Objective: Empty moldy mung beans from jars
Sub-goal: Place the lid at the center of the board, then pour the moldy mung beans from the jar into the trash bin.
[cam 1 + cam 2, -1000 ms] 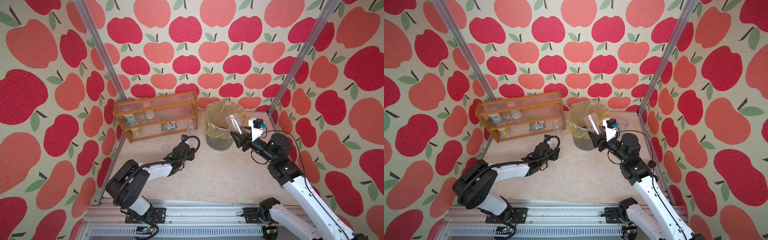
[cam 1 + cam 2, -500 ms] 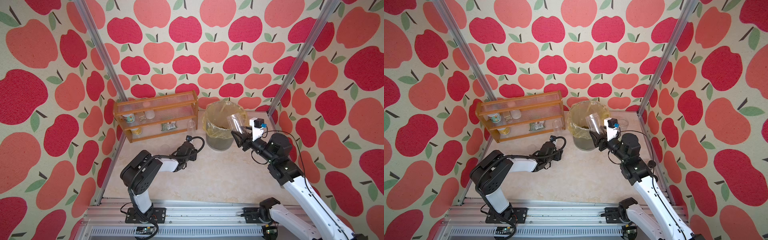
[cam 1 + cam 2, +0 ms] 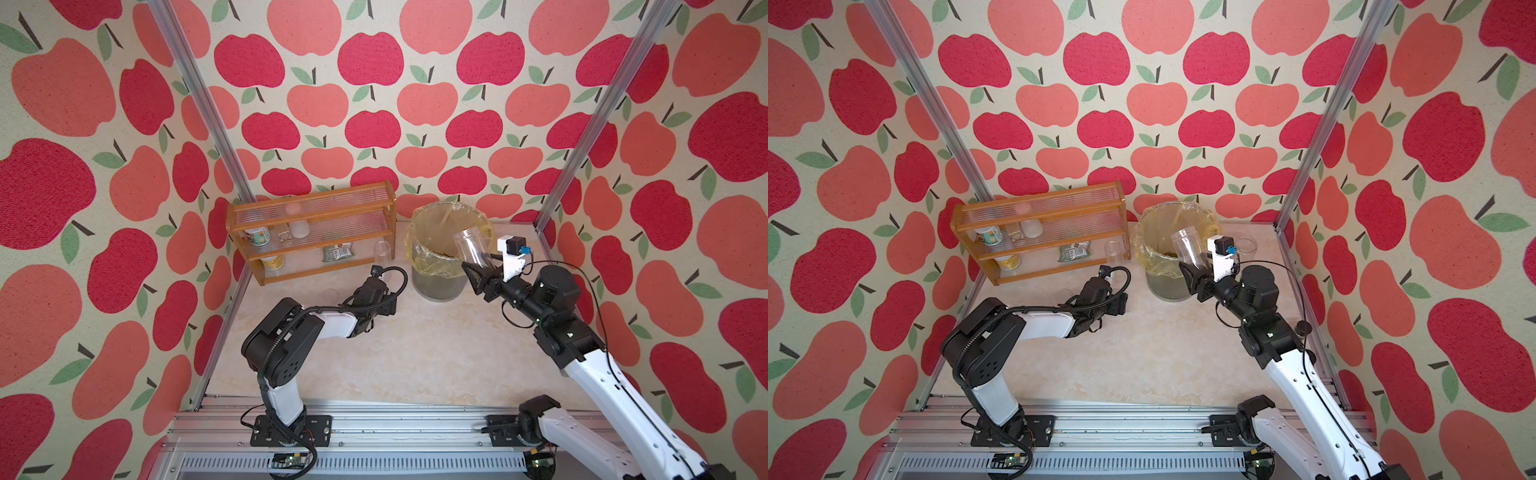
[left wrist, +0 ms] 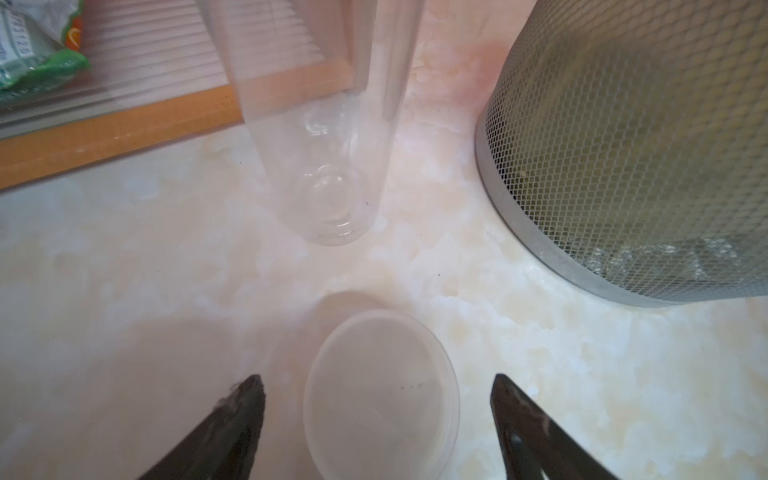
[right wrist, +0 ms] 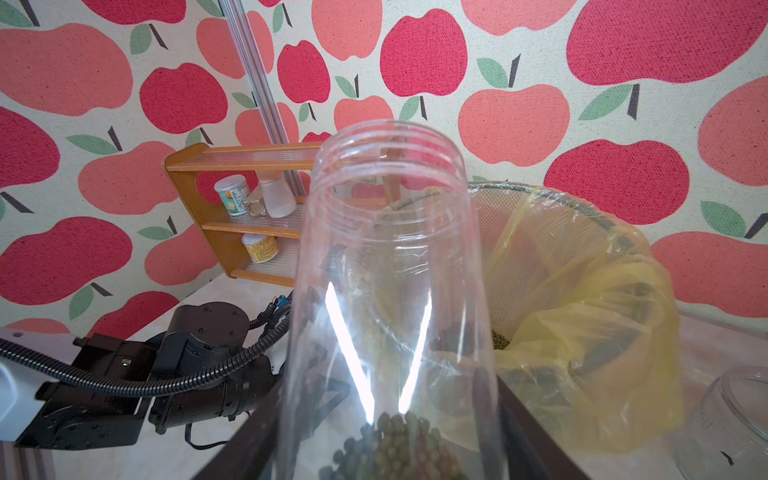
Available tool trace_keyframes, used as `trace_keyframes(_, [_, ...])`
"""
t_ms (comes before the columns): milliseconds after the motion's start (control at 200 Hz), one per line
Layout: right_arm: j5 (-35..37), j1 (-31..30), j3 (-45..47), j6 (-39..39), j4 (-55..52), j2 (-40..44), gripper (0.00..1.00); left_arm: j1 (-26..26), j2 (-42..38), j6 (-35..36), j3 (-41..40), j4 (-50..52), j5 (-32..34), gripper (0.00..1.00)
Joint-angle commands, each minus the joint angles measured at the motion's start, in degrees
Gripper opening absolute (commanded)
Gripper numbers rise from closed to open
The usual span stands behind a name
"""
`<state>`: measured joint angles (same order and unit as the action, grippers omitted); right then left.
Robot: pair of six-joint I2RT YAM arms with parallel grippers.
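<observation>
The right gripper [image 3: 478, 272] clamps the tall jar [image 5: 386, 249], mouth over the bin [image 3: 446, 205] rim; the left gripper [image 4: 376, 399] gapes, lid [image 4: 380, 374] free between its fingers.

We're looking into a robot test booth dressed up as a little pantry: apple-print cloth walls [image 3: 374, 62] hang on bare aluminium posts [image 3: 201, 99], and two robot arms [image 3: 332, 324] are bolted to a metal rail [image 3: 415, 419] along the front. On the marble-look table [image 3: 436, 353] we've got a wooden rack [image 3: 311, 216] holding printed cans [image 3: 258, 237], and right beside it a mesh bin [image 3: 440, 286] lined with a yellow bag [image 3: 428, 253]. Kitchen props, lab framing.
</observation>
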<state>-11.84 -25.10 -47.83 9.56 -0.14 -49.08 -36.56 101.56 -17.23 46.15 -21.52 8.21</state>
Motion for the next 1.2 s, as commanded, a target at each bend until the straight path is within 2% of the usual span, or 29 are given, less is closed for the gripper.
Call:
trace_keyframes(0, [-0.03, 0.39, 0.55, 0.94, 0.76, 0.12, 0.38, -0.05, -2.91, -1.81, 1.14, 3.38, -0.56, 0.88])
trace_keyframes(100, [-0.77, 0.57, 0.38, 0.64, 0.67, 0.30, 0.38, -1.66, -9.52, -1.76, 0.48, 6.09, -1.21, 0.88])
trace_keyframes(220, [-2.25, 0.76, 0.15, -1.00, 0.22, 0.13, 0.39, -5.46, -18.06, -2.78, 4.12, 18.14, 4.70, 0.89])
trace_keyframes(355, [-4.03, 0.84, 0.55, -2.41, 1.33, 0.05, 0.39, -7.56, -27.59, -9.91, 8.29, 26.55, 3.87, 0.90])
trace_keyframes(445, [-4.39, 0.84, 1.55, -2.12, 3.79, 0.17, 0.39, -8.18, -33.30, -15.78, 7.93, 21.62, 1.41, 0.97])
trace_keyframes(515, [-4.94, 0.92, 2.67, -2.00, 6.38, -0.04, 0.39, -8.20, -35.84, -19.52, 5.70, 10.37, -2.47, 1.00])
trace_keyframes(580, [-5.20, 0.92, 3.63, -1.75, 9.01, -0.41, 0.39, -8.26, -35.09, -21.83, 6.14, 3.05, -6.56, 1.00])
trace_keyframes(795, [-6.27, 0.86, 3.41, -1.43, 14.09, -3.08, 0.39, -8.96, -26.22, -26.43, 15.64, -2.37, -18.45, 0.99])
trace_keyframes(1030, [-8.44, 0.78, 2.81, 1.09, 18.84, -6.26, 0.39, -9.06, -21.32, -28.40, 19.03, -6.24, -22.31, 0.98])
trace_keyframes(1191, [-12.68, 0.45, 1.58, 1.22, 19.23, -7.82, 0.39, -9.25, -17.92, -28.48, 23.69, -3.67, -24.45, 0.98])
